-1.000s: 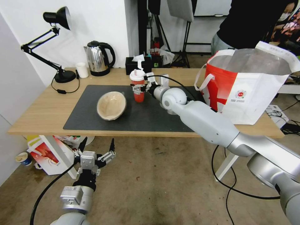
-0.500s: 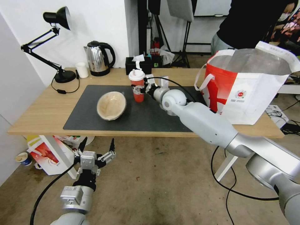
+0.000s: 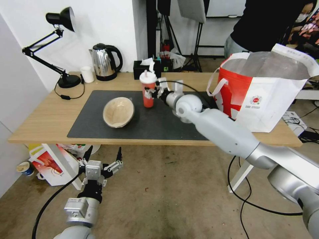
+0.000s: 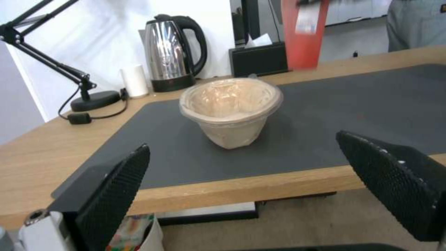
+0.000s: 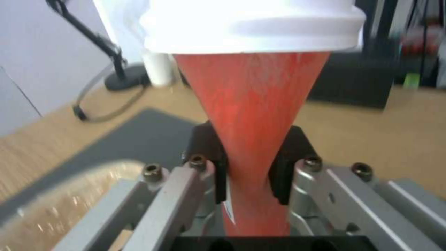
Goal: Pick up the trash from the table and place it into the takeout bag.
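Since a second ago the right hand [image 3: 153,93] has carried the tapered red drink cup with domed white plastic lid [image 3: 148,89] slightly up and rightward; the cup is still clamped between black pads [image 5: 211,164], over the far part of the dark grey mat on the light-wood tabletop [image 3: 43,119]. Tan ribbed paper bowl [image 3: 118,112] unmoved, upright on the mat. White-and-red foil-lined takeout bag [image 3: 262,96], round red logo unreadable, stands right. Left hand [image 3: 103,158] hangs low, fingers spread.
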### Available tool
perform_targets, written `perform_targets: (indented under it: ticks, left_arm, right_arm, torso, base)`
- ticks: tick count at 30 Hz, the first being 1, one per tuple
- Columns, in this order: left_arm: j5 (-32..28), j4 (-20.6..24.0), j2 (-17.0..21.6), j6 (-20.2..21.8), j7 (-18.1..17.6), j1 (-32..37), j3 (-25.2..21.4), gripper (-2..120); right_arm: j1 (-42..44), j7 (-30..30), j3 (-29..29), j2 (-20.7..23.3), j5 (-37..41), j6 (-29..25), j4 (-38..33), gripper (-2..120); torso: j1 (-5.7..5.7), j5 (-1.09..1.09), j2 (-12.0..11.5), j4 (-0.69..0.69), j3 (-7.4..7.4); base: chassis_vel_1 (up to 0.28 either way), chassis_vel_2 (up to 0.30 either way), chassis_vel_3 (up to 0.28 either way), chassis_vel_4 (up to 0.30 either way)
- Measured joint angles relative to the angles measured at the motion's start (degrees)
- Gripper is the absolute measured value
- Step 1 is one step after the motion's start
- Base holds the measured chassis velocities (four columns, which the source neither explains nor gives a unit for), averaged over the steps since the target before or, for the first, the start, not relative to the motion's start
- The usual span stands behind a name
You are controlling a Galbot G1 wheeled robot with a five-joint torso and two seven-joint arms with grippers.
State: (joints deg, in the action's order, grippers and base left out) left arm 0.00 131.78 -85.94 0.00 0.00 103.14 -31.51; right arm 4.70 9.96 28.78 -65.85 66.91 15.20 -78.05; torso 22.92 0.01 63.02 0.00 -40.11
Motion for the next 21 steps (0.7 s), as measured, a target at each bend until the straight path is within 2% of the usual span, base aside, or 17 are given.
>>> perform_targets:
  ticks: [4,15,21]
  left_arm:
    - [0.0,0.0,0.0,0.0,0.0,0.0,0.0,100]
    - [0.0,0.0,0.0,0.0,0.0,0.0,0.0,100]
    - [0.0,0.0,0.0,0.0,0.0,0.0,0.0,100]
  right_arm:
    - [-2.9,0.7,-0.4,2.4,1.3,0.2,-2.6,7]
    - [-6.4,3.6,-2.4,11.9,6.5,0.4,-13.6,7]
    - [-6.0,4.7,-4.1,20.4,7.5,0.5,-22.3,7]
  torso:
    - [0.00,0.00,0.0,0.01,0.00]
    - [0.00,0.01,0.0,0.00,0.00]
    - [0.00,0.01,0.0,-0.01,0.00]
  base:
    - [0.000,0.000,0.000,0.000]
    - [0.000,0.000,0.000,0.000]
    - [0.000,0.000,0.000,0.000]
